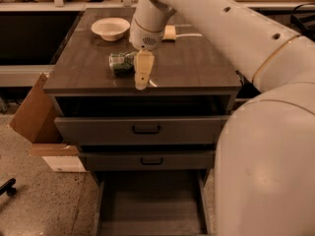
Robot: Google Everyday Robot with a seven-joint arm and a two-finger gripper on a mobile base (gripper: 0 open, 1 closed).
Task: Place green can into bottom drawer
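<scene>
The green can (120, 63) lies on its side on the dark cabinet top (197, 68), near the front left. My gripper (142, 75) hangs down from the white arm just right of the can, close to or touching its right end, low over the top. The bottom drawer (150, 208) is pulled out at floor level, and the part of its flat grey floor that shows is bare.
A white bowl (110, 28) and a yellow sponge (169, 32) sit at the back of the cabinet top. The two upper drawers (145, 130) with black handles are slightly out. A cardboard box (33, 114) leans at the cabinet's left. My white arm fills the right side.
</scene>
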